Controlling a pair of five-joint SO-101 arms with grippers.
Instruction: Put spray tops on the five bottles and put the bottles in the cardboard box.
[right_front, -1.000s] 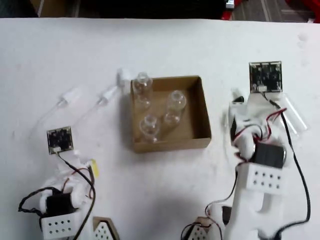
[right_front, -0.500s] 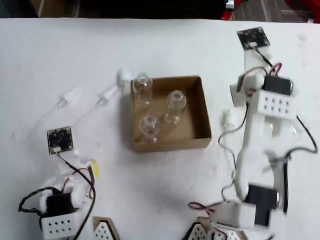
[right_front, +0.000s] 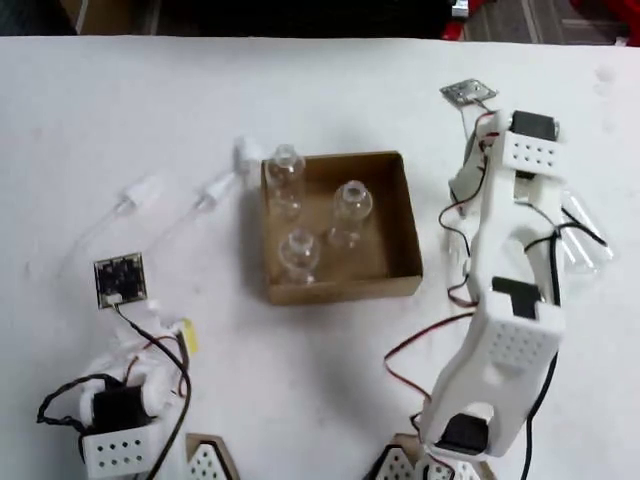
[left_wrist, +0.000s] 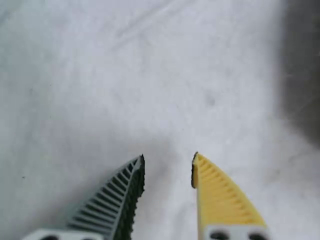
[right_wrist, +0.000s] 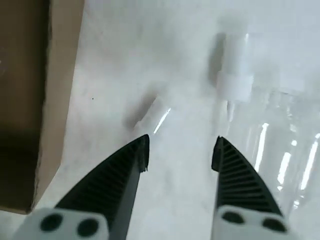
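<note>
This looks like a robotics lab: my white plastic arm (right_front: 505, 345), loose red and black wires (right_front: 430, 332), bare square circuit board (right_front: 120, 279), plain white table (right_front: 330, 90).

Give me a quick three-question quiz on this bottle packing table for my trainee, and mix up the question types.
1. Multiple choice: how many bottles stand in the cardboard box? A two, B three, C five.
2. True or false: the right claw is shut.
3. Fill in: the left claw has one dark finger and one ____ finger.

Key: 1 B. 2 False, it is open. 3 Yellow.
</note>
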